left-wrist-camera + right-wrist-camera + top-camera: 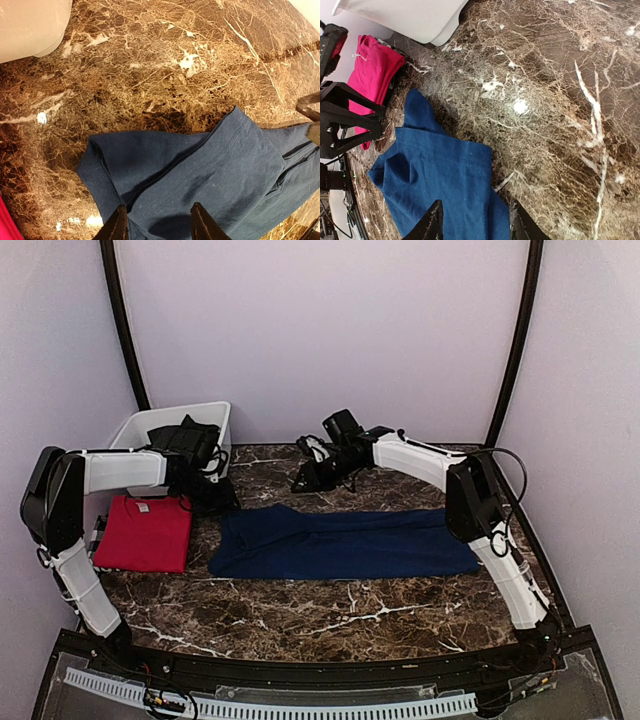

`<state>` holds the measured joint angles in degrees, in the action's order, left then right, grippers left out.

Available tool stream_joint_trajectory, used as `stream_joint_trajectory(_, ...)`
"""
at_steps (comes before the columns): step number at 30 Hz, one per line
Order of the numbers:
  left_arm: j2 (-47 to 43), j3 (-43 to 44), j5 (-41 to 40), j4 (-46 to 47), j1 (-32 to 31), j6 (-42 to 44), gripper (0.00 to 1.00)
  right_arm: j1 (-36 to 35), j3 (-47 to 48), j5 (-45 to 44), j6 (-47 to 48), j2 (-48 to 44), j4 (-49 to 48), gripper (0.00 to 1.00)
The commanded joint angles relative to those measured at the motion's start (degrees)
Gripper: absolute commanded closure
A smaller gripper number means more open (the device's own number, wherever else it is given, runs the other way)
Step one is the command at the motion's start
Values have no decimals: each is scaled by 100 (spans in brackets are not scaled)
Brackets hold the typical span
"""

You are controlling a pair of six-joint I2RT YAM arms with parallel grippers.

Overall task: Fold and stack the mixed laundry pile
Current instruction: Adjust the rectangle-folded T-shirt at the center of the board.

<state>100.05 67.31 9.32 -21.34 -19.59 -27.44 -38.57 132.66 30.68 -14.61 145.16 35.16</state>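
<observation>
A navy blue T-shirt (pixel 340 542) lies in a long flat strip across the middle of the table. A folded red T-shirt (pixel 148 532) lies at the left. A dark garment (pixel 185 436) sits in the white bin. My left gripper (pixel 216 494) is open and hovers over the navy shirt's far left end; its wrist view shows the gripper (pixel 157 225) above the cloth (pixel 200 170), holding nothing. My right gripper (pixel 306 480) is open just beyond the shirt's far edge; in its wrist view the gripper (pixel 472 222) hangs above the navy cloth (pixel 445 185).
The white plastic bin (pixel 215 412) stands at the back left; its corner shows in both wrist views (pixel 30 25) (pixel 405 17). The red shirt (pixel 372 80) and my left gripper's black frame (pixel 345 120) show in the right wrist view. The table (pixel 330 615) is brown marble.
</observation>
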Motion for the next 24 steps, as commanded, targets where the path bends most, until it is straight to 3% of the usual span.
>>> stream_joint_trajectory(1, -40, -79, 144, 77, 43, -76, 58, -99, 637, 214, -294, 606, 91, 58)
stream_joint_trajectory(7, 25, -136, 182, 135, 43, -106, 58, -137, 920, 245, -425, 1011, 42, 58)
stream_joint_trajectory(24, 462, -264, 240, 327, 43, -225, 60, -168, 854, 585, -516, 1088, -140, 67)
